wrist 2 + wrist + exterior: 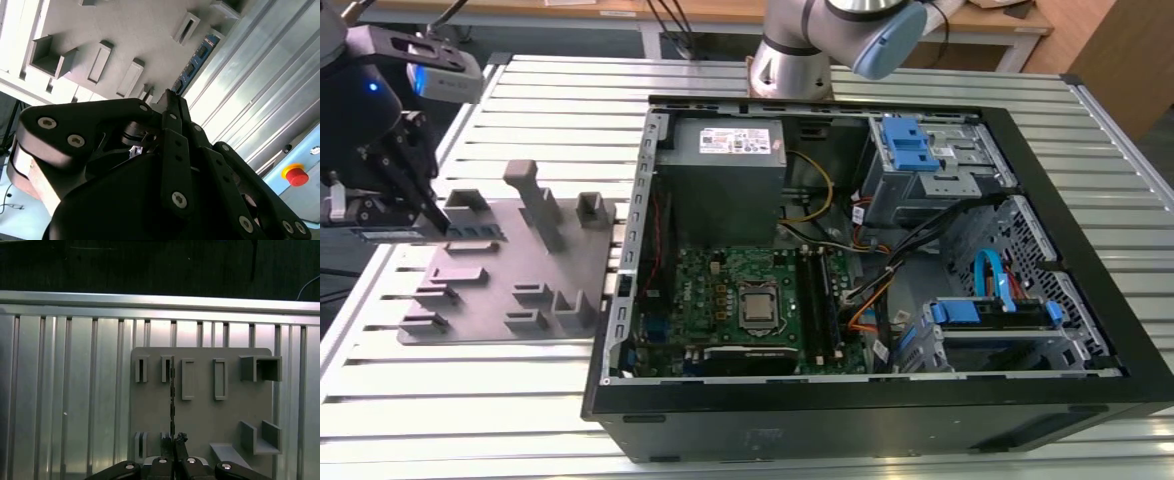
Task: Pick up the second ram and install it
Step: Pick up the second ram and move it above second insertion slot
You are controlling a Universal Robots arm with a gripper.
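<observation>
**Step in hand (judged):** pick-up of 2nd RAM from holder tray.

**1. Status**
- Gripper (170,97): fingers pressed together, pinching the second ram (197,62). Blue board w/ black chips runs out beyond the fingertips; any part behind the gripper is hidden.
- First wrist view: second ram (172,390) shows edge-on, a thin dark line over the grey holder tray (200,425), in line w/ a pair of slot blocks. Cannot tell if it is seated or just clear of them.
- Exterior view: gripper sits at the exterior view's left, over the tray, well apart from the open PC case (624,250) and motherboard (707,290).

**2. Technique**
- Hold board vertical, parallel to slot blocks.
- Lift straight, no twist, so the edge doesn't scrape the uprights.
- Grip looks off-centre: expect leverage, so move slow.

**3. Markings**
- Pale print near the ram's far end and a white label on the PSU (740,140): too small to read.
- Red e-stop button (298,175): no legible text.
</observation>
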